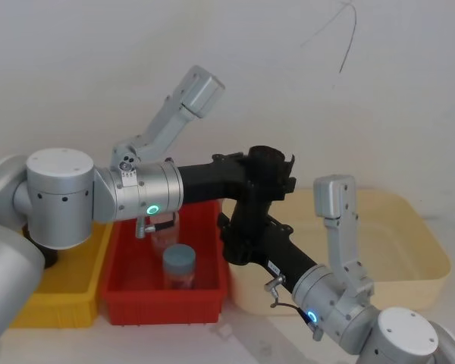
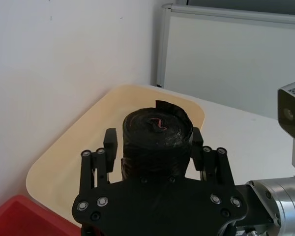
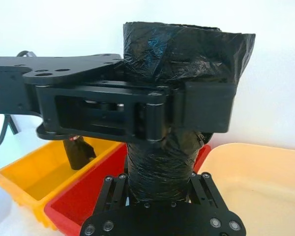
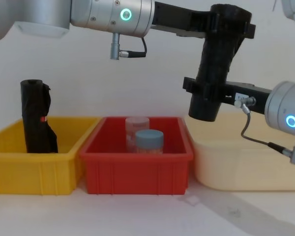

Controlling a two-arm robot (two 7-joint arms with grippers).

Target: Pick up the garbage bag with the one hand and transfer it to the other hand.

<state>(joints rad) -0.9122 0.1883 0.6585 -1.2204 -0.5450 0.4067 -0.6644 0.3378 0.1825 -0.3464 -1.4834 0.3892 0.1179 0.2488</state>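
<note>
Mid-handover, the garbage bag (image 4: 214,64) hangs tilted above the cream tub (image 4: 246,167), your left hand (image 2: 155,138) opening around its upper part and your right hand (image 3: 157,181) closed around its lower end; next, back the left hand away.

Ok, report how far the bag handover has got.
Done: the garbage bag is up in the air, being released near its top by the left tool. In hand: the right tool sits around the bag's lower part and grips it. Left: the left tool must back away.
</note>
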